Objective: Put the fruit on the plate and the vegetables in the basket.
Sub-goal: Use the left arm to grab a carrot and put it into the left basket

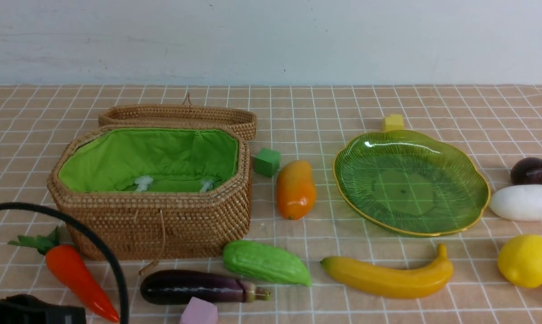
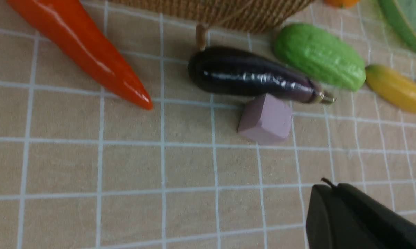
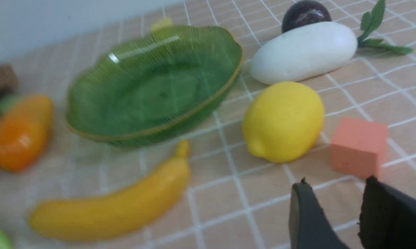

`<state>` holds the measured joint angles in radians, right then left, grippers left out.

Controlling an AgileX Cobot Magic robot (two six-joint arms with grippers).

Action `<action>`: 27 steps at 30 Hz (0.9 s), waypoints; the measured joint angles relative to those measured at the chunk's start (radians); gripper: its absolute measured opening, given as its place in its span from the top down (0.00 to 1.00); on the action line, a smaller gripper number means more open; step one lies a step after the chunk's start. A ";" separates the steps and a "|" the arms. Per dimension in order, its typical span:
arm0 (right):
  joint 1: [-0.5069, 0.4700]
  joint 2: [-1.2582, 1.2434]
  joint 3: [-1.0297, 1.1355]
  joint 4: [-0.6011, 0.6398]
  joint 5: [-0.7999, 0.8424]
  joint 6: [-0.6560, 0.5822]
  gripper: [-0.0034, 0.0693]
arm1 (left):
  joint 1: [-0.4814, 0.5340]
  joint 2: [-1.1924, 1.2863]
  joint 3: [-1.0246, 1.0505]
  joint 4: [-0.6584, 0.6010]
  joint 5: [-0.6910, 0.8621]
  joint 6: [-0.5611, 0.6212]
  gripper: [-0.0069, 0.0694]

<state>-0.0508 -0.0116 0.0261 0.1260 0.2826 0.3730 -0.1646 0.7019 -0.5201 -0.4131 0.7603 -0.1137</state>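
The left pincer point(image 2: 327, 185) was pressed together and pinched nothing. It hung low over the checked cloth of the table point(image 1: 298, 103). A purple cube point(image 2: 266, 119) lay near its tips, and the eggplant point(image 2: 253, 77) lay just past the cube. The carrot point(image 2: 83, 52) and the bumpy green gourd point(image 2: 318, 55) lay farther off, one on each side of the eggplant. All three lay on the table just in front of the basket point(image 1: 154, 225), which stood open, its lid point(image 1: 176, 114) behind it. The right pincer point(image 3: 336, 186) was spread a little, with only cloth showing between its tips. An orange cube point(image 3: 359, 147) and the lemon point(image 3: 284, 121) lay close ahead of it, near each other. The white radish point(image 3: 303, 52) lay past the lemon, with the dark round fruit point(image 3: 306, 14) just behind the radish. The banana point(image 3: 114, 204) lay off to one side, just in front of the plate point(image 3: 152, 86). The mango point(image 1: 295, 189) lay on the table between the plate and the basket.
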 joint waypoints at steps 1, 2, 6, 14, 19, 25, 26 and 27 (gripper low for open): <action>0.000 0.000 0.000 0.070 -0.027 0.058 0.62 | 0.000 0.012 -0.006 0.000 0.019 0.003 0.93; 0.000 0.000 0.000 0.122 -0.049 0.101 0.62 | 0.000 0.017 -0.011 0.000 0.034 0.007 0.93; 0.001 0.000 0.000 0.265 -0.129 0.207 0.62 | 0.000 0.022 -0.018 0.003 0.063 0.010 0.93; 0.186 0.131 -0.408 0.275 0.311 -0.108 0.63 | 0.000 0.138 -0.060 0.130 0.038 -0.104 0.93; 0.328 0.372 -0.796 0.236 0.748 -0.389 0.63 | 0.001 0.300 -0.111 0.249 0.022 -0.205 0.93; 0.397 0.528 -1.094 0.228 0.963 -0.518 0.63 | 0.001 0.488 -0.131 0.288 -0.095 -0.279 0.89; 0.397 0.531 -1.103 0.228 0.963 -0.521 0.63 | 0.001 0.502 -0.132 0.288 -0.101 -0.279 0.88; 0.400 0.537 -1.127 0.228 0.953 -0.530 0.63 | 0.001 0.549 -0.137 0.289 -0.122 -0.280 0.82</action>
<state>0.3487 0.5251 -1.1004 0.3536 1.2359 -0.1574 -0.1637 1.2509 -0.6569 -0.1243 0.6380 -0.3940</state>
